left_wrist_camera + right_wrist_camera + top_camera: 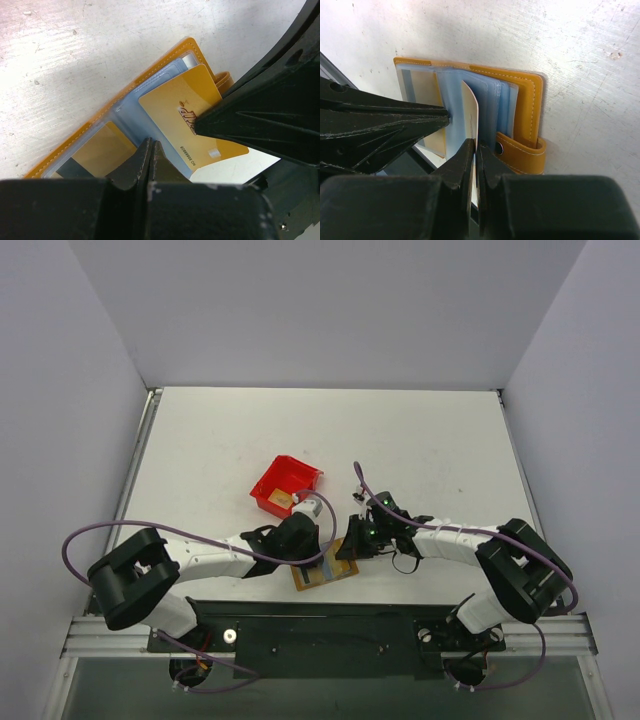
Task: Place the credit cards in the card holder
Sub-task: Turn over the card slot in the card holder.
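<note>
Orange-tan folding card holder [325, 576], opened at the white desk's [420, 440] 6 o'clock.
A thin golden credit card [470, 110] is gripped by the right pincer [474, 145]; the left pincer [150, 146] is clenched.

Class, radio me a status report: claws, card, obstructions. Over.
Left claw shut, tips at open card holder. Right claw shut on credit card, on edge over holder. Red bin beyond, not in way.

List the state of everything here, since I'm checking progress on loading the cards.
card holder: open flat, blue sleeves exposed.
held credit card: pinched on edge over the sleeves, not fully in.
stowed credit card: inside a sleeve.
left gripper: shut, tips on the sleeves.
right gripper: shut on held credit card.
red bin: upright.
</note>
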`<action>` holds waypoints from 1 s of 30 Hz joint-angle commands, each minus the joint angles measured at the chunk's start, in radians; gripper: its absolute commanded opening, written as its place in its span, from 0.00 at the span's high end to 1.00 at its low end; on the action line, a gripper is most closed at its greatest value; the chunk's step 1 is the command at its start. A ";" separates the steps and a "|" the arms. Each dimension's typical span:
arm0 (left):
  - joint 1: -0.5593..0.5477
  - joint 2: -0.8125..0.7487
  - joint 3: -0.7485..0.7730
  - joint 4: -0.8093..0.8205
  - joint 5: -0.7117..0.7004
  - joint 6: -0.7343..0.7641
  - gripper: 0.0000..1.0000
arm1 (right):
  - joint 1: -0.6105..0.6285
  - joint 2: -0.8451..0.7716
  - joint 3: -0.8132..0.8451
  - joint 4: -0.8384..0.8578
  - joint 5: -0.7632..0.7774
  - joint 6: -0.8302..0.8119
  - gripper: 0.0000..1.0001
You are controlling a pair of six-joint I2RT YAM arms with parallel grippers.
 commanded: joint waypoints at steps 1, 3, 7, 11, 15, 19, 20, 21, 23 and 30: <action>0.002 0.023 -0.014 -0.042 0.005 0.013 1.00 | 0.010 -0.001 -0.012 -0.064 0.073 -0.032 1.00; 0.001 0.032 -0.015 -0.043 0.008 0.011 1.00 | 0.010 -0.031 -0.014 -0.063 0.071 -0.027 1.00; 0.001 0.039 -0.029 -0.043 0.015 0.002 1.00 | 0.008 -0.121 -0.011 -0.073 0.074 -0.039 1.00; 0.001 0.049 -0.035 -0.041 0.021 0.000 1.00 | 0.010 -0.222 0.000 -0.124 0.103 -0.065 1.00; 0.001 0.054 -0.038 -0.038 0.022 -0.004 1.00 | 0.007 -0.270 0.020 -0.217 0.149 -0.084 1.00; 0.001 0.059 -0.038 -0.032 0.022 -0.004 1.00 | 0.002 -0.249 0.026 -0.242 0.152 -0.088 1.00; 0.001 0.059 -0.038 -0.032 0.022 -0.004 1.00 | 0.002 -0.245 0.026 -0.241 0.152 -0.087 1.00; 0.001 0.059 -0.040 -0.032 0.022 -0.004 1.00 | 0.001 -0.238 0.021 -0.236 0.149 -0.084 1.00; 0.001 0.059 -0.043 -0.030 0.022 -0.006 1.00 | 0.001 -0.233 0.017 -0.230 0.151 -0.079 1.00; 0.001 0.056 -0.051 -0.024 0.022 -0.009 1.00 | 0.001 -0.215 0.015 -0.193 0.119 -0.069 1.00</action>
